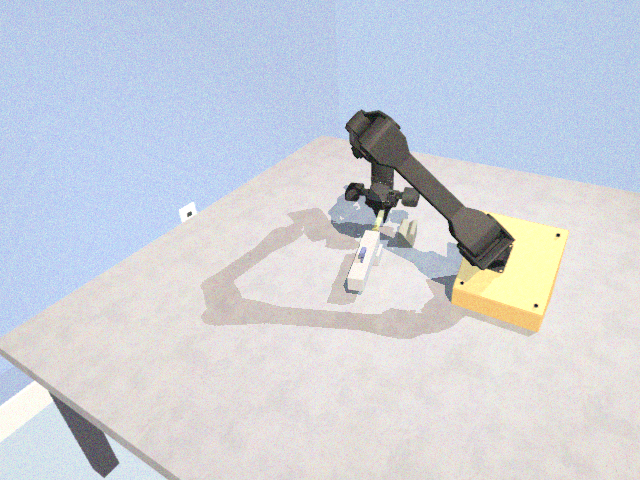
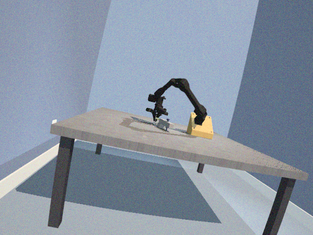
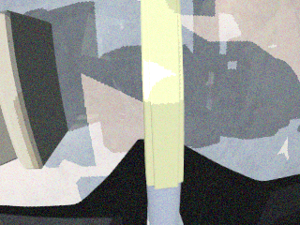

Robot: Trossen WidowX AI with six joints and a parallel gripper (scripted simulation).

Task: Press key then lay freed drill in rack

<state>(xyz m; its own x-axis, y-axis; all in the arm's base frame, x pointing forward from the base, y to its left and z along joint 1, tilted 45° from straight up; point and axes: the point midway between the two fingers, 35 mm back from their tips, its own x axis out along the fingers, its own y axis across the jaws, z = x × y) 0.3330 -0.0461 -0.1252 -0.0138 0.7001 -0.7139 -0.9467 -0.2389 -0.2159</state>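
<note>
My gripper (image 1: pixel 381 214) (image 2: pixel 154 119) (image 3: pixel 154 145) is shut on the drill, a pale yellow bar (image 1: pixel 378 222) (image 3: pixel 163 80) with a bluish end between the black fingers. In the top view the bar reaches from the fingers to the near end of the white block (image 1: pixel 363 266) (image 2: pixel 163 123); whether its tip is still inside cannot be told. The wrist view shows a long stretch of the bar, its far end out of frame. The blue key (image 1: pixel 362 253) (image 2: pixel 167 119) is on the block; how deep it sits is unclear. The beige rack (image 1: pixel 407 232) (image 3: pixel 37 84) stands beside the gripper.
A yellow base box (image 1: pixel 522 273) (image 2: pixel 202 132) carries the arm at the right of the block. The arm arches above the rack side. The grey table (image 1: pixel 310 392) (image 2: pixel 141 141) holds everything, and the arm's shadow falls around the block.
</note>
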